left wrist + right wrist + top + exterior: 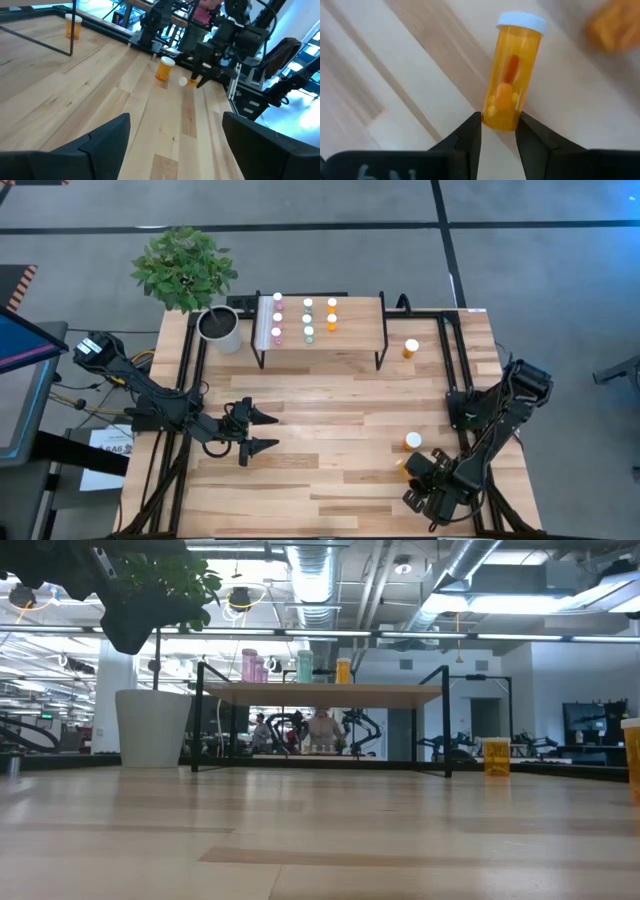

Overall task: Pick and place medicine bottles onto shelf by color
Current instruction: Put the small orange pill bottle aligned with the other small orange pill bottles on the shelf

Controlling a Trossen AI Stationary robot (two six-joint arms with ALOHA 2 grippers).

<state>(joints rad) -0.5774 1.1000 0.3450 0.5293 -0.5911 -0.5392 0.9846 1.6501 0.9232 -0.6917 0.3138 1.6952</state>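
While the left gripper (262, 431) is held wide open over the table's middle, an orange bottle (510, 80) is pinched by the right gripper (499, 131) near the front right edge, well apart from the shelf (355, 340).

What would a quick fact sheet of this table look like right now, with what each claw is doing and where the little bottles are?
Right claw: closed on an orange bottle, near the table's front right
Left claw: open, empty, over the table's left middle
Shelf: holds pink, green and orange bottles in rows
Loose orange bottles: one beside the shelf, one near the right claw
Plant pot: left of the shelf
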